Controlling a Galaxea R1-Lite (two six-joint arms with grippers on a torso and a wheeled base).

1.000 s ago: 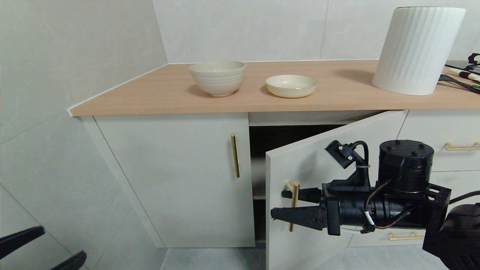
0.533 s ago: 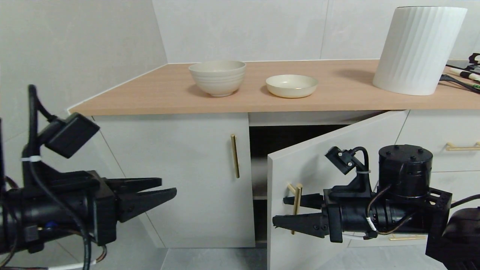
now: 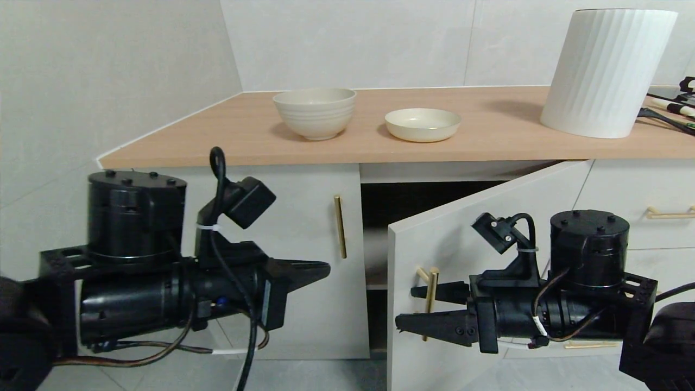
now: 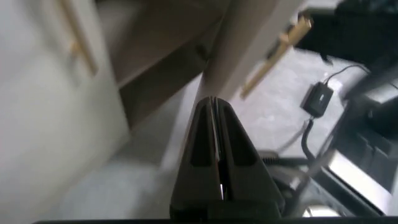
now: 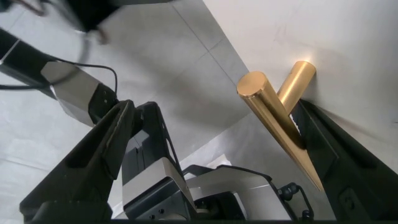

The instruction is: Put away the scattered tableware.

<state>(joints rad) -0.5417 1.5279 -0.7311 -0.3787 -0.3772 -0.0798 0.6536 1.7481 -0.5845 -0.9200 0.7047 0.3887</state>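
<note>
White ribbed canister (image 3: 605, 70) near the counter's (image 3: 217, 136) right end; utensils (image 3: 676, 108) just beside it at the edge.

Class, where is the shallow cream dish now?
In the head view, the shallow dish sits on the wooden countertop, right of the deeper bowl and above the open cabinet door.

The countertop (image 3: 488, 136) is finished in matt, fine-grained wood; the bowl (image 3: 315, 113) and the shallow dish (image 3: 422, 124) on it are glazed smooth, in what looks like cream ceramic. The cupboard door (image 3: 445, 239) is coated matt grey, and its handle (image 3: 430, 305) is made of satin brass-coloured metal.
</note>
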